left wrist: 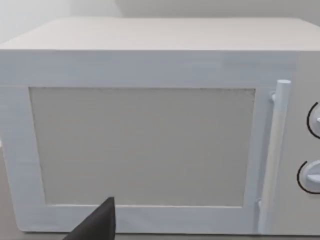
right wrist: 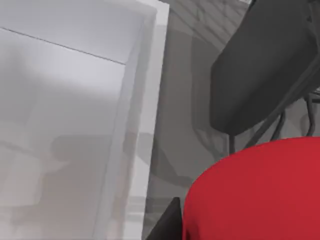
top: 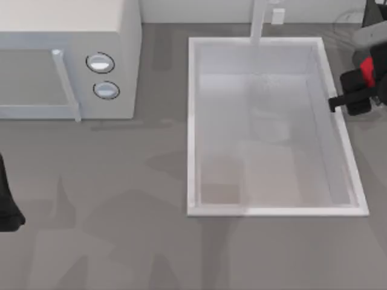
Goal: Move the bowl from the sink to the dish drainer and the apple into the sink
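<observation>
My right gripper (top: pixel 357 90) is shut on the red apple (top: pixel 365 71) just outside the right rim of the white sink (top: pixel 193 121), near its far end. In the right wrist view the apple (right wrist: pixel 255 195) sits large between the dark fingers (right wrist: pixel 260 65), beside the sink's rim (right wrist: pixel 150 100). Nothing lies in the basin, and the bowl is out of view. Thin dark wires of the dish drainer (right wrist: pixel 312 97) show behind the gripper. My left gripper (top: pixel 7 208) is parked at the table's left edge.
A white microwave (top: pixel 72 54) with two round knobs stands at the back left, and the left wrist view faces its door (left wrist: pixel 145 145). The white faucet post (top: pixel 259 21) rises at the sink's far rim. Grey counter (top: pixel 109 211) lies between microwave and sink.
</observation>
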